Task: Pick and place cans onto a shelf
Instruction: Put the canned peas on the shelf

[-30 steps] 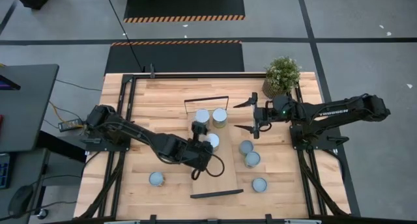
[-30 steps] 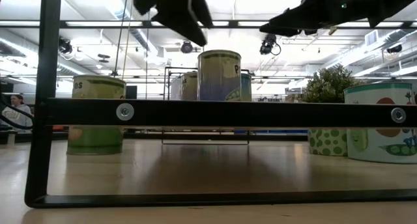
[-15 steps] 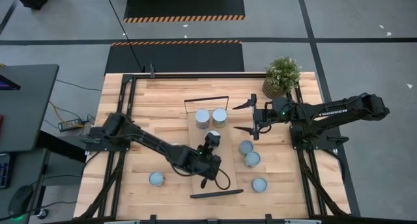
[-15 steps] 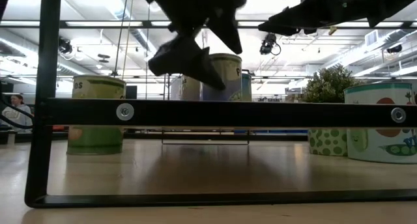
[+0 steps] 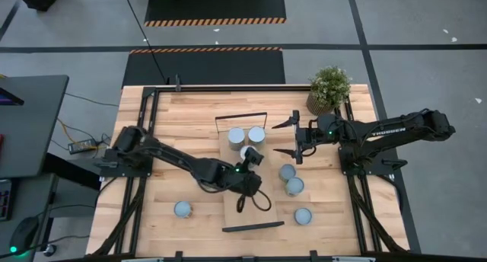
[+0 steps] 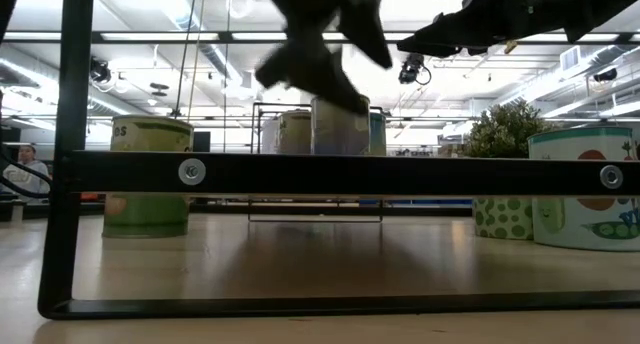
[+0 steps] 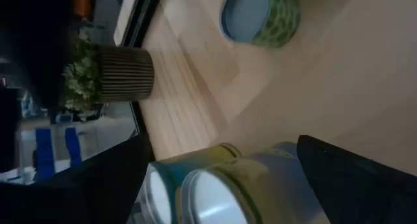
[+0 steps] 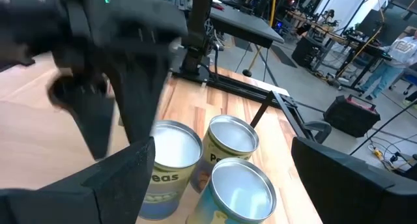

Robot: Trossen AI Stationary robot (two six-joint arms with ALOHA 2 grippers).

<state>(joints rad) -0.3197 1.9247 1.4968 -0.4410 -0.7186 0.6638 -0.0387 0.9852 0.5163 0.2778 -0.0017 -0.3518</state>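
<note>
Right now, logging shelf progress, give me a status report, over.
Left pincer at shiny-topped greenish-label metal can on long light-wood shelf. Right pincer open, hovering beside shelf. Two shelved cans close behind; four loose cans on plank tabletop.

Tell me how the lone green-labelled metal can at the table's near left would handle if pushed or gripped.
The lone can stands upright on a flat end, so it would probably slide rather than roll. Its metal wall looks stiff, likely safe to squeeze. The smooth round side may slip in a loose grip.

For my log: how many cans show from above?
7 cans: three at the shelf's far end, three on the table right of it, one left of it. The left arm may hide another.
</note>
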